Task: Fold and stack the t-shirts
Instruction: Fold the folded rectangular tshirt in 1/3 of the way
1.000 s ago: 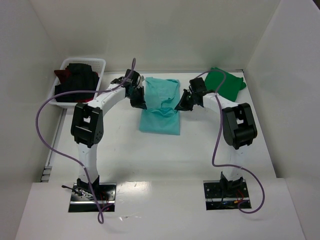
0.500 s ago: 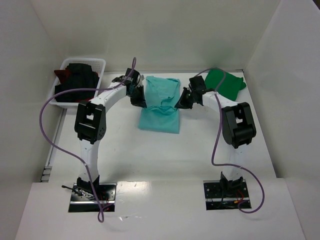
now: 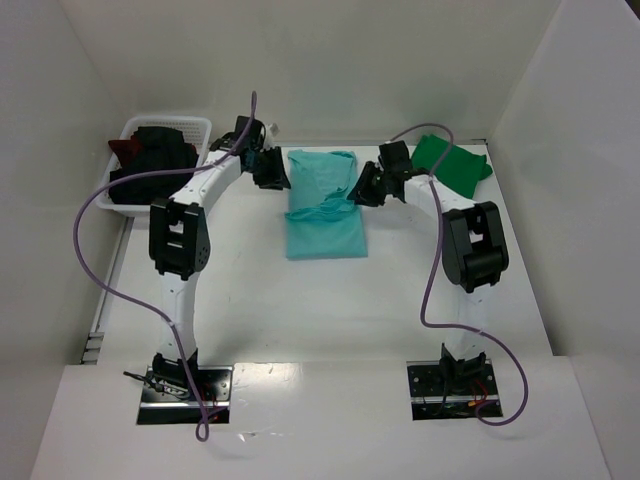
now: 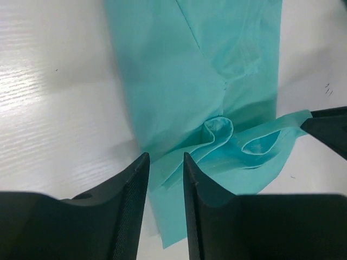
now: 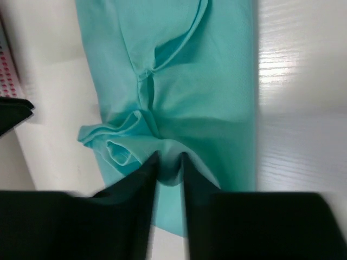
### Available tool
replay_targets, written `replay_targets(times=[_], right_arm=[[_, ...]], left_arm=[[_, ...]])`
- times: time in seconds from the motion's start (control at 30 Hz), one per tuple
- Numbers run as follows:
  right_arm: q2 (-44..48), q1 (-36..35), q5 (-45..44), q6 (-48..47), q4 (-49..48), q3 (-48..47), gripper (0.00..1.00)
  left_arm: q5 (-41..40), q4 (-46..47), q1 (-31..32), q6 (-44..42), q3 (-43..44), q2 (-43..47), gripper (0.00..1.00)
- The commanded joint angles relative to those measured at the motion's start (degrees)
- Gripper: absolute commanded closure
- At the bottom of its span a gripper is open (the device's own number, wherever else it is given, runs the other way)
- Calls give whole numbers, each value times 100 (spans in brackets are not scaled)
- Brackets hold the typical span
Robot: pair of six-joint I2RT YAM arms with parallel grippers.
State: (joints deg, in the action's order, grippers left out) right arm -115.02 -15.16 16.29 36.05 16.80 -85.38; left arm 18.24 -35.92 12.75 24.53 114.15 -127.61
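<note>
Left tool [image 4: 164,160], right tool [image 5: 169,157]: jaws slightly parted, released over teal t-shirt [image 3: 325,215]. Cloth perhaps caught at right; lifting could drag fold apart.

The table [image 3: 300,300] carries two arms: one left arm [image 3: 178,240] and one right arm [image 3: 478,250]. There are two claws, one per arm: the left claw [image 3: 274,174] and the right claw [image 3: 364,188], each with two fingers. Two purple cables run along them: a left cable [image 3: 76,235] and a right cable [image 3: 428,300]. Two base plates show, a left plate [image 3: 185,385] and a right plate [image 3: 452,385]. Two shirts lie on the table: one teal shirt [image 3: 322,205] and one green shirt [image 3: 452,165]. One basket [image 3: 190,124] holds black cloth [image 3: 150,160] and dark red cloth [image 3: 120,150]; how many pieces cannot be told.
</note>
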Motion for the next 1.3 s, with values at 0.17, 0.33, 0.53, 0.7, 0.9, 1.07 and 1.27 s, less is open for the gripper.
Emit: replay_targets(times=[0.17,0.33,0.53,0.7,0.9,1.07,1.27], right_arm=[[-56,179,-372,-195,157,-382,17],[628,180,-557,-195,35,-49,18],[920,180,-92,59,-449,803,69],[850,75,58,112,-572,1129,75],[788,22,58,165,-572,1182,75],[788,22,-56,165,-625,1182,74],[543,22,-56,218,-625,1024,74]], left_arm=[[-57,-46,-19,-221,-287,340,40],[-22,392,-19,-63,-1595,1202,41],[487,937,34,139,-2686,1713,84],[619,1166,210,192,-2925,1661,88],[619,1228,210,254,-2688,1090,88],[619,1281,210,254,-2240,668,85],[619,1158,210,315,-1485,237,83]])
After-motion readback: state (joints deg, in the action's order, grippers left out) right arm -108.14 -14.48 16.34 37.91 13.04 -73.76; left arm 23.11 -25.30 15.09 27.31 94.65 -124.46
